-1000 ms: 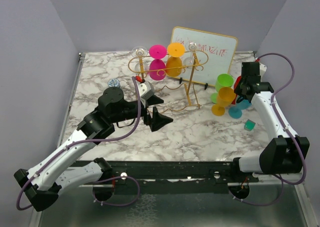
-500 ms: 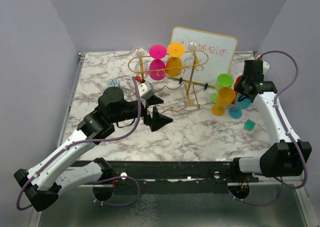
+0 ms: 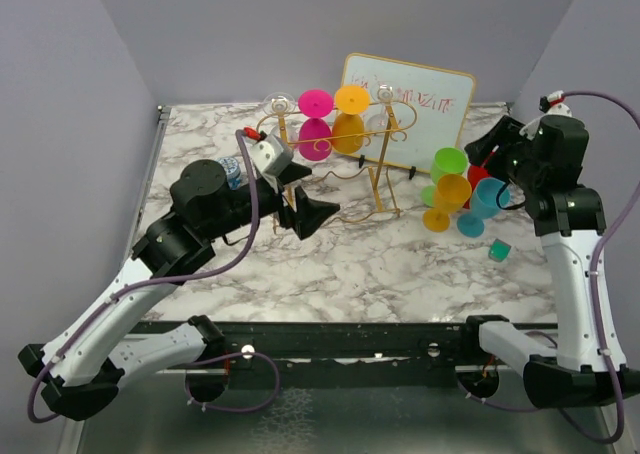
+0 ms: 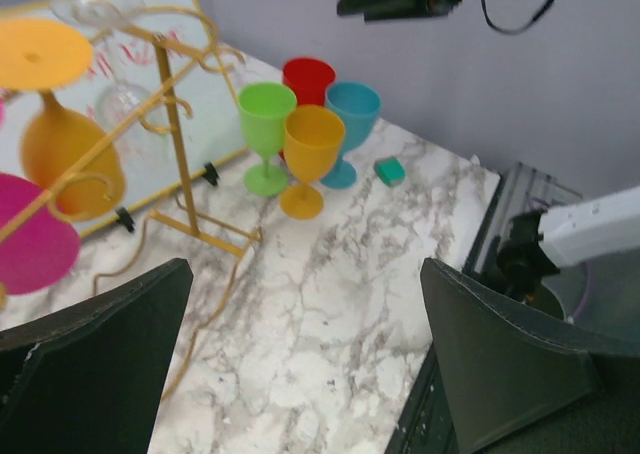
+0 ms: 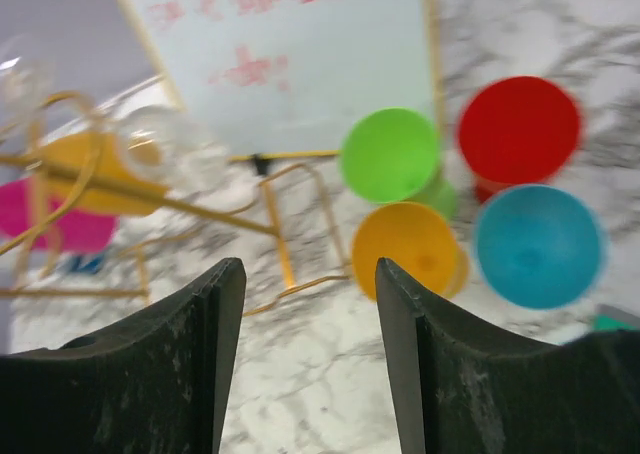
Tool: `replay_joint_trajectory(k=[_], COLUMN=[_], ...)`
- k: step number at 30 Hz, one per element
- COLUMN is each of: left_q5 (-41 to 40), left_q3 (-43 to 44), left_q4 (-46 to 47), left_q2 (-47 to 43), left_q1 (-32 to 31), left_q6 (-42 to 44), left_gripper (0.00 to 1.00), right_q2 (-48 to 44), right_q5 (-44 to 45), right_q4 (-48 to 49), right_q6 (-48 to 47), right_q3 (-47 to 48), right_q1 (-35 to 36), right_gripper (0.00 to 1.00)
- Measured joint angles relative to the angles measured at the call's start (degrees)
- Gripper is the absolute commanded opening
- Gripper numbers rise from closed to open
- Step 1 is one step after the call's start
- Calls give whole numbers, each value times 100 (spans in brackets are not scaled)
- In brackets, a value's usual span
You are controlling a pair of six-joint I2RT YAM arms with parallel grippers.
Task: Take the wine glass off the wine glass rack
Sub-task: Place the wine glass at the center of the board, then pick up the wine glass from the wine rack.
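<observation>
With both pairs of jaws spread and empty, grip the magenta wine glass, probably light, slick plastic, hanging upside down on the gold thin-wire rack, upper centre, by its stem.

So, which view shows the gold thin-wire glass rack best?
Top external: the gold thin-wire rack appears nearly whole, scrolls to base. Left wrist shows only one end; right wrist shows a blurred, cropped part.

gold rack, marbled table, pink glass

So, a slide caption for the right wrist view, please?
Open right pincer over four coloured glasses, wine glass rack at left.
</observation>
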Motion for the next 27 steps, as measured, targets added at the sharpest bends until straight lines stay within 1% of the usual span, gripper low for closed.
replay_joint_trajectory(k=[1,2,3,4,5,7,9,11,14,17,21,27], left_q5=[-79,-179,-302,-463,-496,-787,-918,-935,-887,-826,-697,-299], left_q3=[168,341,562,822,874,1449,1871,2107,2245,2236,2197,1840], left_q4=[-22,-48,-103,-144,-162,-452,-645,-789,-925,-1093,-1152,-1126], left_q2=[39,98,188,313,345,686,1016,1246,1521,1692,1764,1530], left_q1=[0,0,0,0,0,68,236,568,1410,2074,2564,2953], left_q6=[13,28,35,55,57,146,212,221,129,4,-181,-433], left_gripper=[99,99,99,99,99,99,99,99,99,99,99,96], right_q2=[-15,-11,-2,24,55,98,131,186,306,522,855,1303], right_q5=[-417,-756,-1189,-1611,-2020,-2734,-3261,-3635,-3993,-4186,-4240,-4238], right_q4=[46,98,212,321,455,791,1047,1231,1425,1574,1628,1626], right_q6=[33,79,149,225,319,509,708,866,1054,1165,1200,1196], right_q3=[57,90,94,85,52,-107,-308,-455,-533,-461,-323,-98], right_q1=[0,0,0,0,0,2,2,7,76,267,507,544], right_gripper=[71,75,76,76,76,76,77,77,77,80,80,81])
